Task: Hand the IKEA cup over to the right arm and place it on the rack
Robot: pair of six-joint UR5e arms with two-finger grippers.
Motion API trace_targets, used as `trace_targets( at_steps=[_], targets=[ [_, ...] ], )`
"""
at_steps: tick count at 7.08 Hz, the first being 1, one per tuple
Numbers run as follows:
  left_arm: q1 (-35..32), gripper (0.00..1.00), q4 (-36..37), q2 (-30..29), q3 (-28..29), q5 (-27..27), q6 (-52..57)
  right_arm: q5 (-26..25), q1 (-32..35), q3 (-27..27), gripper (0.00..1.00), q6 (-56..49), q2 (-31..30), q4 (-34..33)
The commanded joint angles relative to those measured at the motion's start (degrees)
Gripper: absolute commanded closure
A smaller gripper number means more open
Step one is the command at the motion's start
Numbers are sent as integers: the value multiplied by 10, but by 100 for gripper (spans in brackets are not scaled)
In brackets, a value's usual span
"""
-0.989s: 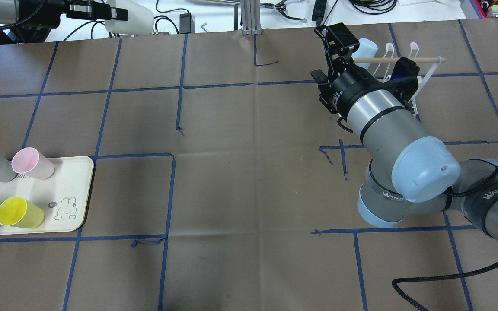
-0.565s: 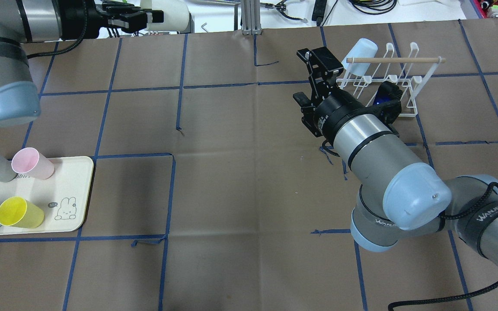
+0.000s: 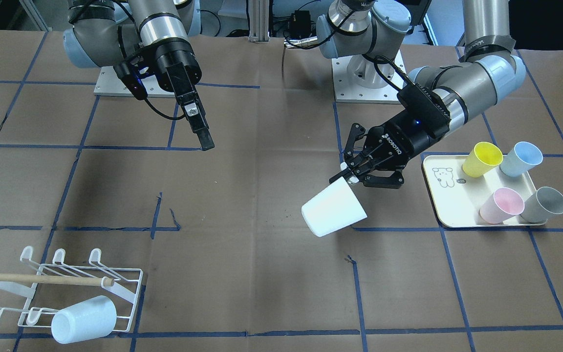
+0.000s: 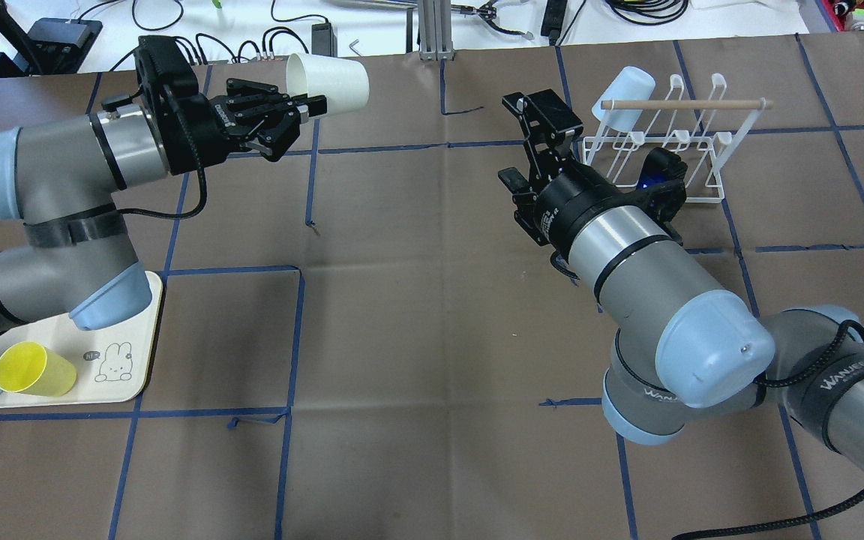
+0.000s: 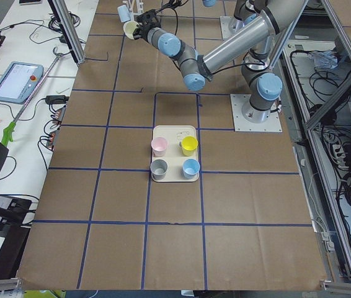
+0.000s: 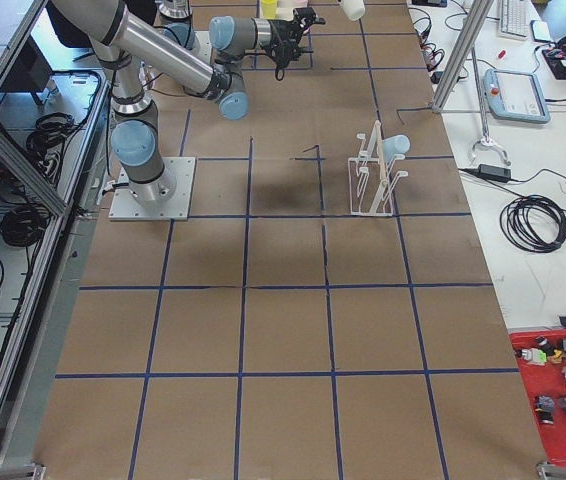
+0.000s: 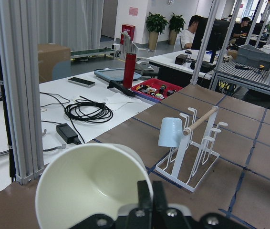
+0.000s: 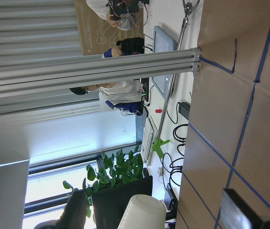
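My left gripper (image 4: 291,114) is shut on the rim of a white IKEA cup (image 4: 331,81) and holds it on its side in the air over the far left of the table. The cup also shows in the front view (image 3: 333,212) and the left wrist view (image 7: 89,188). My right gripper (image 4: 518,142) is open and empty. It hovers just left of the white wire rack (image 4: 691,161) and points toward the cup, which shows small in the right wrist view (image 8: 142,212). A light-blue cup (image 4: 623,86) hangs on the rack (image 3: 66,288).
A cream tray (image 3: 450,208) at the left arm's side holds a yellow cup (image 3: 482,159), a blue cup (image 3: 521,159), a pink cup (image 3: 501,205) and a grey cup (image 3: 545,204). An aluminium post (image 4: 432,30) stands at the far table edge.
The left arm has swung the white cup rightward toward the table's middle. The right arm has drawn back from the rack and moved left; its gripper stays open.
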Motion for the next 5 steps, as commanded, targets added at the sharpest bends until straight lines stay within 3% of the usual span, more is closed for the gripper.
trace_targets(
  at_steps=[1,5],
  targets=[
    [-1,95,110,2,-75,-43,-14,-2,0,-1,0,-2,3,2],
    [-28,94,125,11,-94,-62,-24,-2,37,-6,3,4,-2,93]
  ],
)
